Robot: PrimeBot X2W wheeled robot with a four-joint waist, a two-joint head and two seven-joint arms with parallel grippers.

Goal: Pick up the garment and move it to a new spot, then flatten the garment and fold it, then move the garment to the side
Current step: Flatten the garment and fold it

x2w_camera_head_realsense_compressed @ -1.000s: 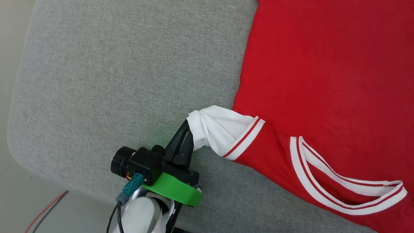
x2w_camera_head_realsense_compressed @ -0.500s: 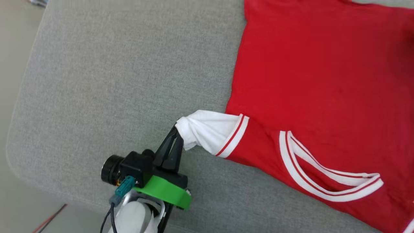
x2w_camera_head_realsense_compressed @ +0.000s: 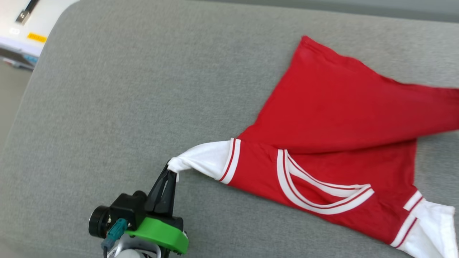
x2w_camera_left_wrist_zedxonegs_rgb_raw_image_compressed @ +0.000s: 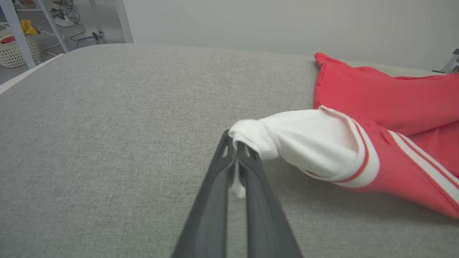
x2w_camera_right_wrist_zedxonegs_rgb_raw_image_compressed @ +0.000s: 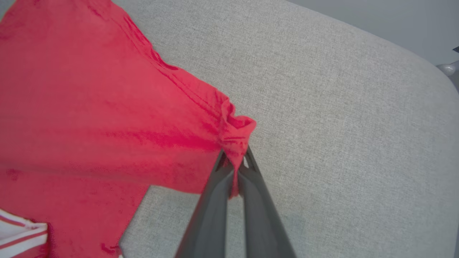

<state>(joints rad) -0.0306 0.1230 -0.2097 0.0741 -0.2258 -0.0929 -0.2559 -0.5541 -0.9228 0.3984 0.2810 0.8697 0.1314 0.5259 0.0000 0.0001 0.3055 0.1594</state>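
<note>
**Position.** The garment lies on the grey padded surface, in the right half of the head view. Its striped collar faces the near edge. Its red body is drawn taut toward the right border of that view.

**Grip state.** The left gripper is pressed together on the twisted tip of one white sleeve. The right gripper is pressed together on a bunched corner of the red hem. The cloth is stretched between these two holds. A second white sleeve lies slack near the lower right.

**Handling properties (judged from appearance).** The jersey fabric is soft, light and limp. It has no stiffness of its own, so any unsupported part sags and creases. It probably stretches under tension. A thin pinch at a sleeve tip may slip free if pulled hard.

**Recommended hold points.** Take hold where the cloth is doubled and stitched: the hem corners, the sleeve trim or the shoulder seams. Opposite corners give the flattest spread. Avoid single-layer mid-panel grips, which only gather cloth into a bunch.
</note>
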